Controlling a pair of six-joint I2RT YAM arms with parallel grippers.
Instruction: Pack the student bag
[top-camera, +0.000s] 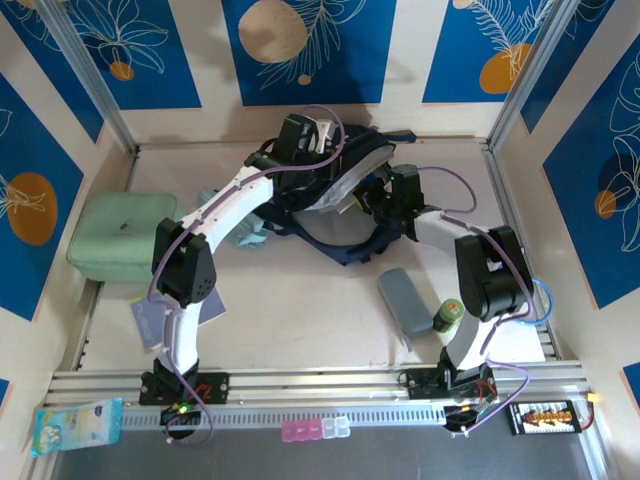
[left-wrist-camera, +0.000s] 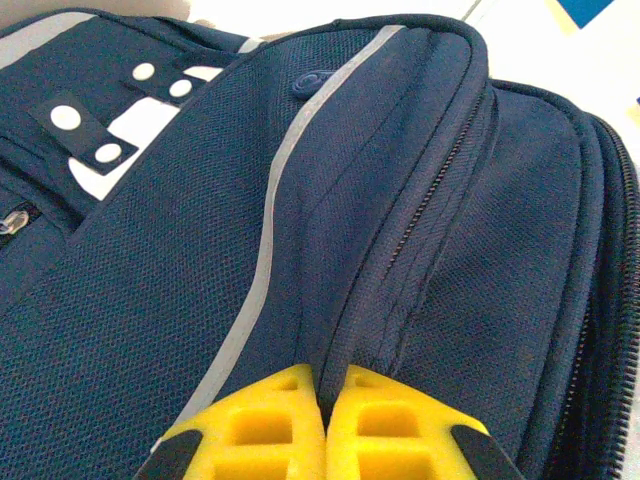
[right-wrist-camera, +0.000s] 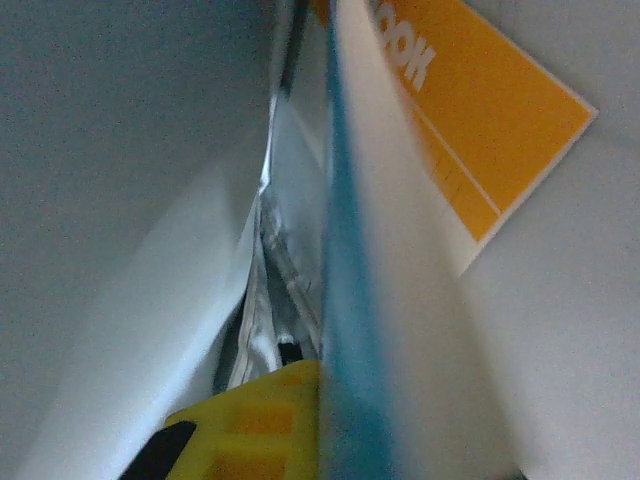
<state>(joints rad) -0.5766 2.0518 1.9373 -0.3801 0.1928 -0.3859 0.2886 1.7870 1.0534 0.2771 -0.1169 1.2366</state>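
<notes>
left gripper (left-wrist-camera: 325, 412), right gripper (right-wrist-camera: 312, 420) (both clamped)

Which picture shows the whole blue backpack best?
The top external view: the backpack appears almost whole at the far middle, both arms reaching it. The left wrist view gives a close-up of its fabric, zipper and grey trim, pinched by the left gripper. The right wrist view seems to look inside, past an orange book.
</notes>
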